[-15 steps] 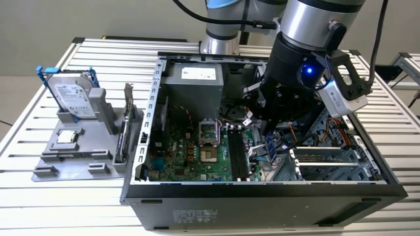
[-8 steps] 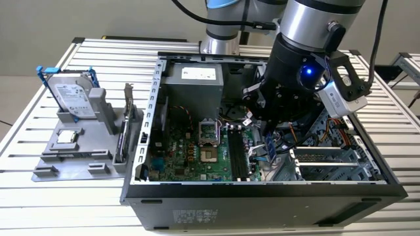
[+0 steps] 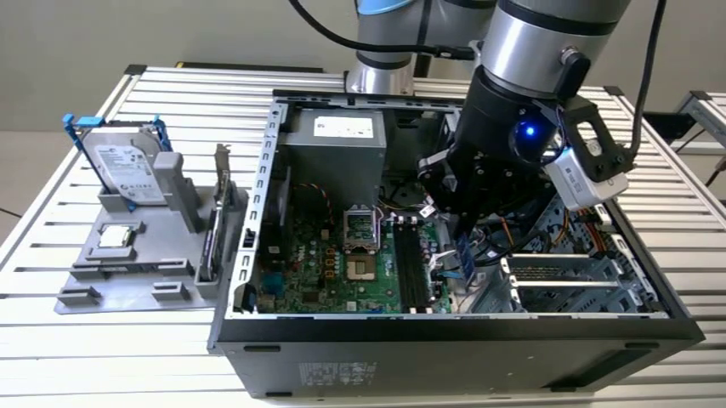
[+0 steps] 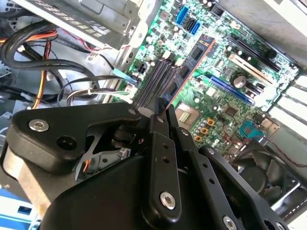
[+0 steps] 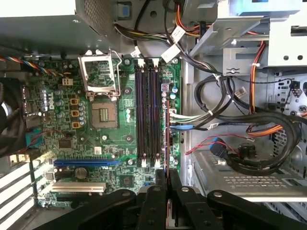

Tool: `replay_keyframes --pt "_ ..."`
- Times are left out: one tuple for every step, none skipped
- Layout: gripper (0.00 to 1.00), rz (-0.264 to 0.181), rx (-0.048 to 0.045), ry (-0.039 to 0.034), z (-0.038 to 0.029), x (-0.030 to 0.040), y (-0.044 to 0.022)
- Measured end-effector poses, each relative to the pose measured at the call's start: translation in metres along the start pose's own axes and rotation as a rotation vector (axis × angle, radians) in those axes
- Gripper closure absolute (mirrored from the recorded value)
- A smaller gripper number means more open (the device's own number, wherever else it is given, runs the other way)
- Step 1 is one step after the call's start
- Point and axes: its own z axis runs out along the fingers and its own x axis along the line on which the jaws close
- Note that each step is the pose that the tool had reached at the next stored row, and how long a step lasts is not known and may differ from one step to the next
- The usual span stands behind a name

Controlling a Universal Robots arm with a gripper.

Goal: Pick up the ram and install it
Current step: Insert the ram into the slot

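The ram point(image 4: 190, 69) is a narrow dark stick with black chips and an orange-looking edge. My gripper point(image 4: 161, 109) is shut around the middle of it, near the top of the open computer case point(image 3: 258, 212). In the first wrist view the ram point(image 5: 167, 143) shows edge-on, running out from the gripper point(image 5: 168, 178) along the right side of the dark memory slots point(image 5: 147, 115), well above the motherboard point(image 5: 124, 139). It does not touch a slot. In the exterior view the gripper point(image 3: 460, 223) hangs well above the board beside the slots point(image 3: 411, 268).
Bundled cables point(image 5: 240, 139) and a metal drive cage point(image 5: 240, 182) crowd one side of the slots; the processor socket point(image 5: 102, 112) lies on the other. Outside the case, a grey holder point(image 3: 136, 255) carries a blue-framed hard drive point(image 3: 119, 161) and a bracketed card point(image 3: 223, 200).
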Motion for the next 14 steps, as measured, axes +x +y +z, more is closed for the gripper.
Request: replay_keyframes --pt "1.0 0.0 0.0002 0.0 0.0 0.0 0.0" --pt "1.0 0.0 0.0001 0.0 0.0 0.0 0.0" --pt "1.0 0.0 0.0001 -0.0001 0.0 0.0 0.0" --pt "1.0 0.0 0.0 -0.0002 0.0001 0.0 0.0" --pt "1.0 0.0 -0.0002 -0.0002 0.0002 0.0 0.0" --pt "1.0 0.0 0.0 -0.0002 0.0003 0.0 0.0" --pt "1.0 0.0 -0.0007 -0.0003 0.0011 0.0 0.0001" --pt "1.0 0.0 -0.0006 -0.0003 0.0023 0.0 0.0004" --pt "1.0 0.0 -0.0002 -0.0002 0.0033 -0.0001 0.0007" --pt "1.0 0.0 -0.0002 -0.0002 0.004 -0.0001 0.0008" --pt "1.0 0.0 -0.0003 -0.0002 0.0046 -0.0001 0.0008" --pt "1.0 0.0 -0.0001 -0.0002 0.0052 -0.0001 0.0009" --pt "1.0 0.0 -0.0002 -0.0002 0.0058 -0.0001 0.001" --pt "1.0 0.0 -0.0001 -0.0002 0.0064 -0.0001 0.0011"
